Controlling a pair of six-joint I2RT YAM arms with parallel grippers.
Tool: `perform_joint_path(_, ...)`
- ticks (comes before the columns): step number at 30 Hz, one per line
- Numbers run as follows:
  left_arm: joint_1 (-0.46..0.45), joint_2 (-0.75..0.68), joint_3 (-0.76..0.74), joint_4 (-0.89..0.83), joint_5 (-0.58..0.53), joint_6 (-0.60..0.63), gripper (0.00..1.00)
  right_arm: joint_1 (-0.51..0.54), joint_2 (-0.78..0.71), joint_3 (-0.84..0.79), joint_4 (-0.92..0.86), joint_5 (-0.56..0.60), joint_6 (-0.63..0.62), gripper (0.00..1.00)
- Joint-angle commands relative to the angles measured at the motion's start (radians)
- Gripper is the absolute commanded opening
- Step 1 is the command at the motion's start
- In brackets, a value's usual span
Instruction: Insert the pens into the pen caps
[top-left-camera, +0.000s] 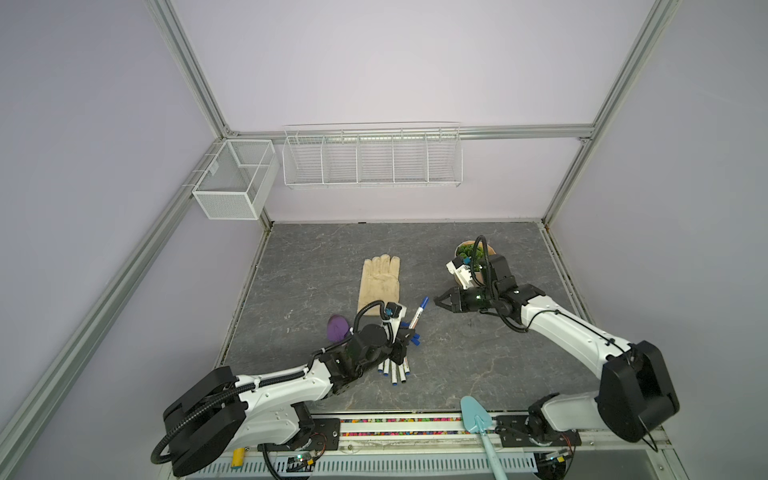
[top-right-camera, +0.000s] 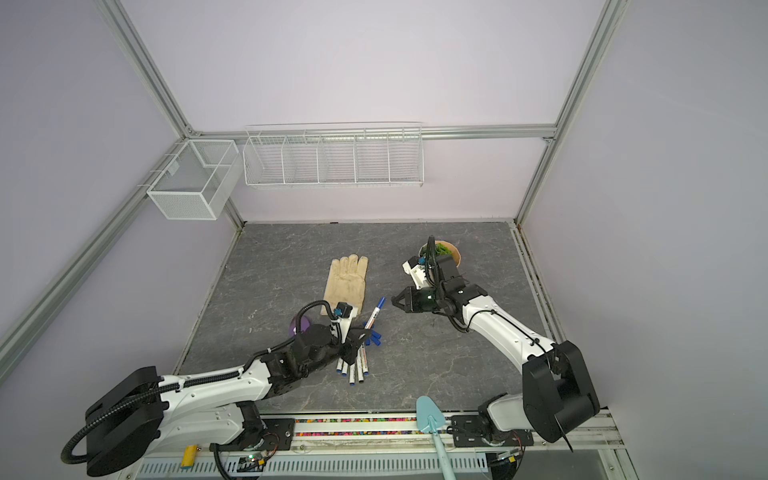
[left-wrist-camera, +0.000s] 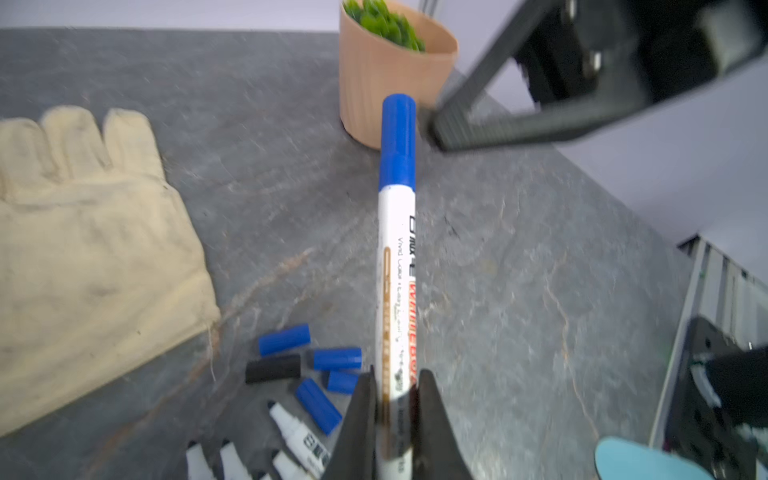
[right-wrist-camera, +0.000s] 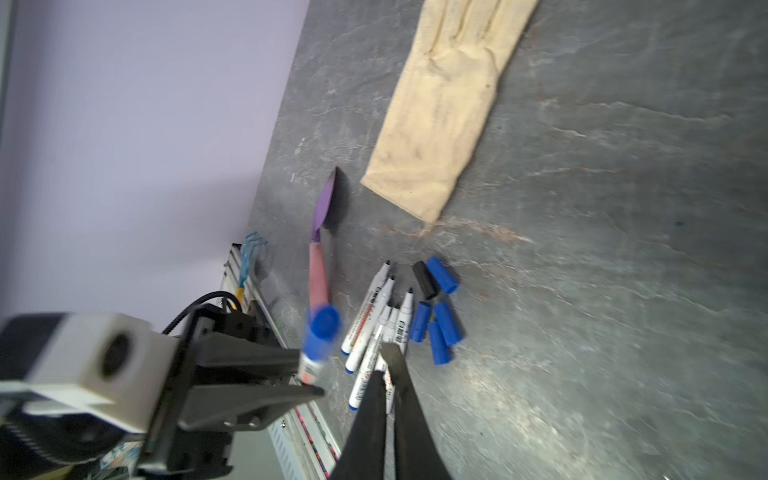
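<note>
Left jaws: The left gripper (left-wrist-camera: 397, 372) is clamped tight on the held pen (left-wrist-camera: 397, 257), near its back end.
Held pen: It is lifted off the table (top-left-camera: 311, 257) and sticks straight out ahead of the left jaws. A blue cap (left-wrist-camera: 398, 137) is seen on its far end.
Long axis: The held pen is pointed away from the left jaws, toward the tips of the right gripper (top-left-camera: 437, 300).
Right jaws: They are seen close together with nothing between them. Whether the tips touch cannot be told.
Gap: The capped end is found just beside the tips of the right jaws, a little to one side. No touch is seen.
Loose pens: Five loose pens (right-wrist-camera: 374, 332), as far as can be counted, are laid side by side on the table. They are under and behind the left jaws, and their tips are bare.
Loose caps: Four blue caps (right-wrist-camera: 440, 328) and one black cap (right-wrist-camera: 424, 279) are piled just beside the loose pens, below the held pen.
Nearer arm: The pile is right under the left gripper. It is well apart from the right gripper, ahead of its jaws.
Next move, as a guess: The held pen may be put down, and a loose pen may be picked from under the left jaws.
Hidden: In both top views part of the pile is covered by the left gripper. In the left wrist view the back ends of the loose pens are cut off.
Hard to see: The held pen is blurred in the right wrist view. How far the blue cap is pushed on cannot be told.
</note>
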Motion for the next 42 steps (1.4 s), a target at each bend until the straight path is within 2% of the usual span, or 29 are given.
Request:
perform_joint_path(1, 0.003, 0.028, 0.058, 0.102, -0.058, -0.095, 0.00, 0.000, -0.019, -0.024, -0.040, 0.090, -0.009, 0.31)
perform_joint_path(2, 0.003, 0.036, 0.060, 0.101, -0.061, -0.103, 0.00, -0.003, -0.025, -0.024, -0.030, 0.093, -0.005, 0.42)
perform_joint_path(3, 0.003, 0.043, 0.060, 0.099, -0.064, -0.104, 0.00, -0.004, -0.033, -0.021, -0.023, 0.100, -0.002, 0.47)
perform_joint_path(5, 0.004, 0.052, 0.056, 0.087, -0.100, -0.132, 0.00, -0.006, -0.053, -0.016, -0.016, 0.139, 0.007, 0.53)
perform_joint_path(9, 0.053, 0.047, 0.053, -0.016, -0.166, -0.223, 0.00, -0.016, -0.084, -0.010, -0.038, 0.222, -0.010, 0.53)
perform_joint_path(13, 0.183, 0.043, 0.068, -0.174, -0.140, -0.338, 0.00, -0.024, -0.105, -0.021, -0.057, 0.263, -0.022, 0.52)
perform_joint_path(18, 0.302, 0.117, 0.131, -0.345, -0.106, -0.353, 0.00, -0.029, -0.101, -0.044, -0.059, 0.256, -0.022, 0.51)
perform_joint_path(20, 0.338, 0.157, 0.147, -0.347, -0.078, -0.352, 0.00, -0.028, -0.097, -0.051, -0.062, 0.252, -0.023, 0.51)
perform_joint_path(28, 0.366, 0.345, 0.260, -0.345, -0.087, -0.280, 0.01, -0.028, -0.089, -0.038, -0.089, 0.257, -0.040, 0.51)
perform_joint_path(31, 0.366, 0.401, 0.319, -0.383, -0.070, -0.254, 0.13, -0.029, -0.089, -0.008, -0.105, 0.257, -0.053, 0.51)
perform_joint_path(33, 0.366, 0.414, 0.351, -0.403, -0.037, -0.232, 0.41, -0.029, -0.088, -0.005, -0.121, 0.257, -0.064, 0.50)
perform_joint_path(35, 0.366, 0.405, 0.352, -0.410, -0.018, -0.230, 0.57, -0.028, -0.093, -0.012, -0.122, 0.249, -0.072, 0.50)
perform_joint_path(38, 0.366, 0.361, 0.320, -0.400, 0.002, -0.221, 0.68, -0.028, -0.101, -0.023, -0.116, 0.239, -0.074, 0.50)
perform_joint_path(42, 0.360, 0.279, 0.270, -0.422, 0.025, -0.225, 0.68, -0.028, -0.092, -0.025, -0.113, 0.237, -0.076, 0.50)
